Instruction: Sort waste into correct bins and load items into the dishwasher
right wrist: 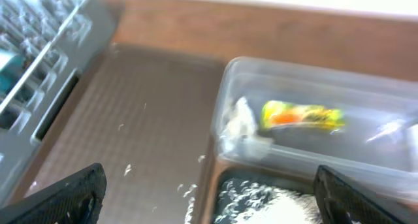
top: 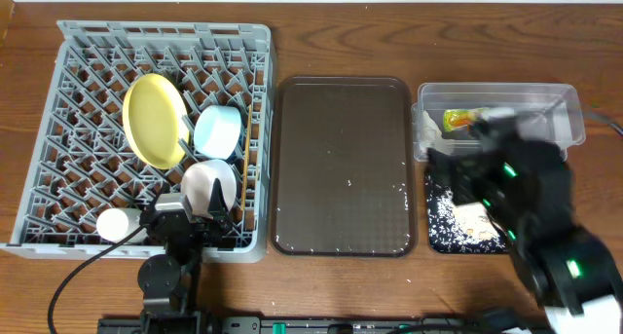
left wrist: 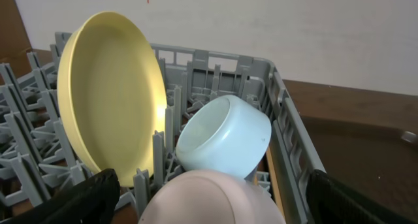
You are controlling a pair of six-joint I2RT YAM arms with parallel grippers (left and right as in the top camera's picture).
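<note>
The grey dish rack (top: 58, 129) holds the yellow plate (top: 154, 120) on edge, the light blue bowl (top: 216, 131), the white-pinkish bowl (top: 209, 183) and the small white cup (top: 117, 223). A thin wooden strip, perhaps the chopsticks (top: 255, 159), lies along its right wall. My left gripper (top: 190, 222) is open, with its fingers either side of the pinkish bowl (left wrist: 215, 198), not touching it. The plate (left wrist: 108, 100) and blue bowl (left wrist: 225, 139) stand behind. My right gripper (right wrist: 215, 198) is open and blurred over the black tray (top: 438, 232). The clear tub (top: 569, 110) holds the wrapper (right wrist: 302, 115) and the tissue (right wrist: 241, 129).
The brown serving tray (top: 341, 164) lies between the rack and the bins, with a few pale crumbs (top: 389, 190) on it. The black tray holds a pile of pale crumbs (right wrist: 274, 201). The right arm (top: 545, 227) covers much of the bins.
</note>
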